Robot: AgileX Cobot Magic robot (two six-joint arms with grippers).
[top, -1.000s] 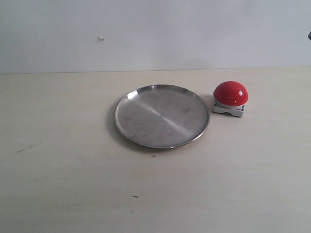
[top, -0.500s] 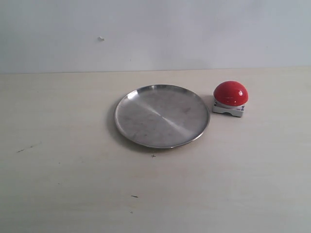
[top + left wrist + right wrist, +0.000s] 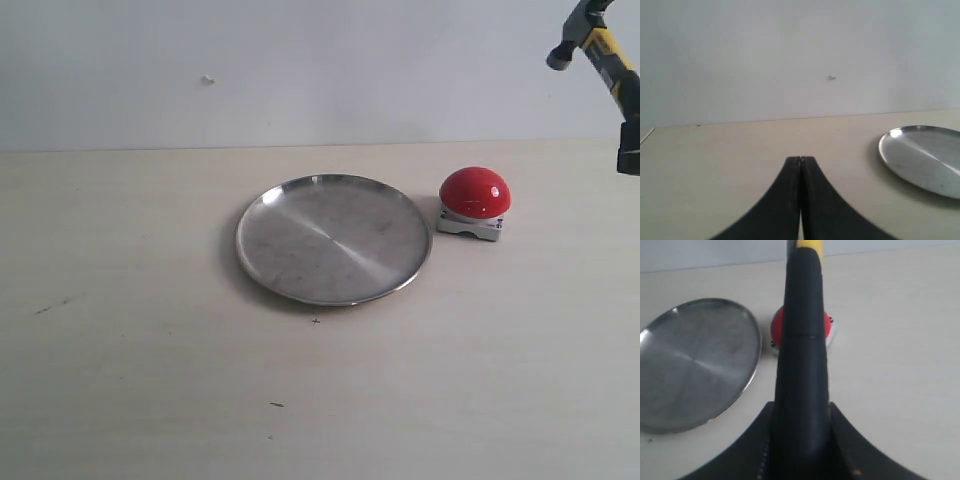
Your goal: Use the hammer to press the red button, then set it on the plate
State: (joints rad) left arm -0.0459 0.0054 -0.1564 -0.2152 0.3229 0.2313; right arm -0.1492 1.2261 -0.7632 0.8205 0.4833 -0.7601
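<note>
Your right claw (image 3: 802, 440) is clamped on the hammer (image 3: 802, 365). The fingers press either side of the black handle, with the jaws partly apart around it. In the exterior view the hammer (image 3: 608, 60) is up in the air at the top right corner. Its dark head is highest, and the yellow neck slants down to the black grip, which the frame edge cuts off. It hangs above and to the right of the red button (image 3: 475, 190), well apart from it.

The button sits on the worktop (image 3: 150, 380), just beside the right rim of the plate (image 3: 330, 240), which lies mid-worktop. In the right wrist view the handle crosses in front of the button (image 3: 776, 325) and hides most of it, with the plate (image 3: 695, 365) next to it.

Your left claw (image 3: 800, 162) is fully closed, tips touching, gripping nothing. The plate (image 3: 925, 155) is in its view.
</note>
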